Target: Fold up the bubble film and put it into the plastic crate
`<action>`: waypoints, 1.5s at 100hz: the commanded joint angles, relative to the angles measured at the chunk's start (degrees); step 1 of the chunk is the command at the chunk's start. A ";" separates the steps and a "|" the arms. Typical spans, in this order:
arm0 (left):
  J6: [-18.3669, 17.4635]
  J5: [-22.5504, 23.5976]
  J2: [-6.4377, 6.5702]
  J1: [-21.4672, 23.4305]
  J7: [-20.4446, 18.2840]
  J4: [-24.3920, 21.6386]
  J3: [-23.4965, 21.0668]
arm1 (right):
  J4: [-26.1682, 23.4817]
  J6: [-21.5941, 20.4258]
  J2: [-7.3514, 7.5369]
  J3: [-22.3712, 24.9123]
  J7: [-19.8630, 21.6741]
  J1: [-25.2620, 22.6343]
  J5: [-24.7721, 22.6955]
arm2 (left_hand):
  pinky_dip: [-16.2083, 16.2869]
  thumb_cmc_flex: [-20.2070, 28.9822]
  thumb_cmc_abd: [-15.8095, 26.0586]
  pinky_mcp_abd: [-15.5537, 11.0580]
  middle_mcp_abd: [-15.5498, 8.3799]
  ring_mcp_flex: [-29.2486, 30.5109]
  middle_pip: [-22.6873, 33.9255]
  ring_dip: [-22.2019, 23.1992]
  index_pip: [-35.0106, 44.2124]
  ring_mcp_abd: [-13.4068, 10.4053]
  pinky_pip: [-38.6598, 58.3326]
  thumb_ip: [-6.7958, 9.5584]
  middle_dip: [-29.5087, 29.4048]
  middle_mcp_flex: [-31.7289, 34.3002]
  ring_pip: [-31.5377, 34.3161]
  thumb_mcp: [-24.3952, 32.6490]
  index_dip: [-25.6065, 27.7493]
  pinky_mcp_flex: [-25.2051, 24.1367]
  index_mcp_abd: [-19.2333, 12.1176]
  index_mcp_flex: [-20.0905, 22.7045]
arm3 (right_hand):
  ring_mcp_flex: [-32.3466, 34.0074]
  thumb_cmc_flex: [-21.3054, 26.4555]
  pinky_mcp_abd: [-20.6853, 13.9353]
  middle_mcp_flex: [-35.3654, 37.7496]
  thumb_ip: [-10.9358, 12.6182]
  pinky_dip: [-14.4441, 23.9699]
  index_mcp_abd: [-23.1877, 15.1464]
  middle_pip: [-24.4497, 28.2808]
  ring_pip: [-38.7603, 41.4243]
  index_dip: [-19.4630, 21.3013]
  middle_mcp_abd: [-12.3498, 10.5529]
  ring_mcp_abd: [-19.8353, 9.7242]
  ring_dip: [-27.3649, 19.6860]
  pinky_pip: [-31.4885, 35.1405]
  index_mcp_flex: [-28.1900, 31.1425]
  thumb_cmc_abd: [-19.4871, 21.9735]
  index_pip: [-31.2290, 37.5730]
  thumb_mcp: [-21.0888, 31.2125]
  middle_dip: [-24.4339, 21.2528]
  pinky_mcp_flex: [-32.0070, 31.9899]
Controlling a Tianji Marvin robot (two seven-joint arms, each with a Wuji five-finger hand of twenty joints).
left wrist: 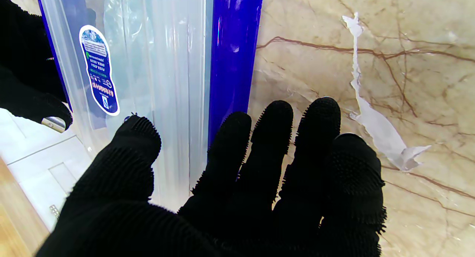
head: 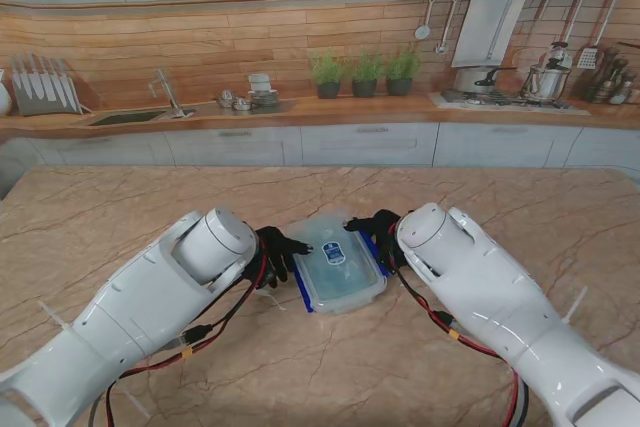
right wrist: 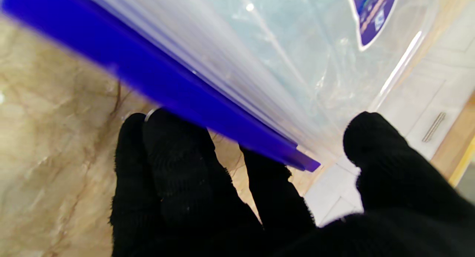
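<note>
The plastic crate [head: 340, 265], a clear box with blue latches and its lid on, sits on the marble desk [head: 120, 207] between the two hands. The bubble film [right wrist: 282, 45] appears to lie inside it already, seen as a pale crinkled sheet through the clear wall. The left hand [head: 276, 252] is at the crate's left long side, its fingers [left wrist: 274, 127] part shut and the thumb over the lid, just beside the blue latch [left wrist: 233, 56]. The right hand [head: 372, 228] is at the crate's far right corner, thumb over the lid and the other fingers under the blue edge; whether they truly grip it, I cannot tell. The crate's long axis runs away from me, so each hand faces a long side; both are about equally near.
</note>
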 commanded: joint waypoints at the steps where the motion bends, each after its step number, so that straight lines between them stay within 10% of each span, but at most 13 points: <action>1: -0.32 -0.37 -0.56 0.33 -0.02 0.14 0.07 | -0.85 -1.08 0.28 -0.52 0.39 0.43 -0.34 | 0.58 1.79 1.78 0.73 0.95 -0.04 0.38 0.27 -0.81 1.71 1.34 1.82 -0.40 -0.04 0.00 -1.02 0.36 -0.05 -1.95 0.64 | -0.15 0.82 1.02 1.50 -0.39 -0.56 -0.57 -0.73 -0.15 0.56 0.98 0.73 -0.61 0.04 2.40 -3.47 0.06 -0.90 -0.23 -0.56; 28: -0.85 -1.18 -0.89 0.23 0.16 0.41 0.12 | -0.69 -6.18 1.87 -5.31 4.85 3.54 -4.83 | 0.72 2.19 2.65 0.88 1.19 -0.10 0.42 0.25 -0.98 1.86 1.31 1.85 -0.43 0.03 0.03 -2.09 0.36 -0.10 -1.76 0.76 | 6.37 7.91 0.49 7.83 -0.51 -0.48 -1.57 -0.02 -1.22 1.34 -0.54 -2.74 -0.95 1.39 7.72 -10.62 2.68 8.71 -0.21 7.68; 39: -1.28 -1.29 -1.28 0.19 0.88 0.58 0.21 | -0.15 -7.70 1.73 -7.08 4.74 4.72 -6.16 | 0.76 2.38 2.87 0.99 1.04 0.31 0.66 0.25 -0.71 2.00 1.41 1.91 -0.36 0.41 0.22 -2.52 0.49 0.41 -1.88 1.10 | 9.52 12.01 0.98 11.49 -3.03 -0.91 -1.29 0.39 -0.96 -14.73 -0.42 -2.56 -1.11 3.21 6.32 -10.96 17.99 13.18 -0.21 10.55; 56: -2.76 -1.96 -2.00 0.00 2.05 1.01 0.25 | 1.81 -10.20 0.88 -10.42 3.91 7.12 -7.46 | 0.85 2.60 3.24 1.08 1.07 1.37 1.37 0.42 -0.06 2.02 2.05 2.01 -0.13 1.33 1.02 -2.90 0.79 1.62 -1.99 1.51 | 14.92 13.50 1.45 16.10 -3.40 -1.10 0.08 1.63 0.57 -20.02 0.24 -2.96 -1.56 5.64 6.98 -10.98 25.42 17.73 -0.15 15.35; 97: -4.94 -2.96 -3.23 -0.45 3.74 2.34 0.88 | 3.39 -11.72 -1.28 -14.36 4.68 9.85 -2.90 | 0.31 3.03 1.19 0.80 0.65 0.43 0.51 -0.16 -0.43 1.41 1.24 2.17 -0.57 0.39 0.15 -0.59 -0.16 0.66 -2.46 0.71 | 20.46 13.56 0.93 20.17 -3.32 -2.46 1.96 5.63 0.83 -19.09 1.80 -5.74 -2.90 7.05 7.94 -12.33 29.56 22.67 0.93 20.97; 150: -7.85 -2.97 -6.18 -1.46 11.23 6.84 -1.27 | 8.93 -4.61 -4.74 -8.26 -5.20 7.88 -0.63 | 0.47 3.01 6.03 -0.62 1.43 -9.39 -3.04 1.16 -7.76 1.99 -5.10 1.91 -1.06 -8.94 -4.60 -6.09 -1.88 -9.95 -3.92 -5.87 | 13.34 9.54 4.80 13.69 -1.43 -3.62 -2.69 4.68 -8.43 -11.53 1.48 -0.08 -5.78 3.41 4.32 -3.87 15.77 11.06 0.98 11.82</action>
